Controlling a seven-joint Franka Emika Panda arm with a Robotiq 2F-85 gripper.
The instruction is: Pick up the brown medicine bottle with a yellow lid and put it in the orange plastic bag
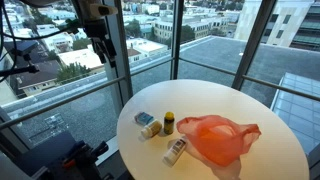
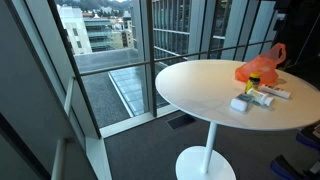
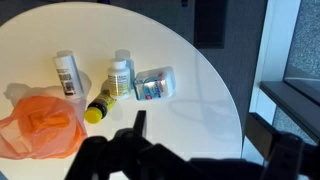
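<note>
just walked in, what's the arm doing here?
The gripper hangs high over the round table, clear of everything and holding nothing. The brown bottle with the yellow lid stands untouched on the table among other small containers, right beside the orange plastic bag. The pick hasn't started. The jaws are open.

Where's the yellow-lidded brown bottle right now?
In an exterior view the brown bottle stands on the white table, between the orange bag and a white bottle.
</note>
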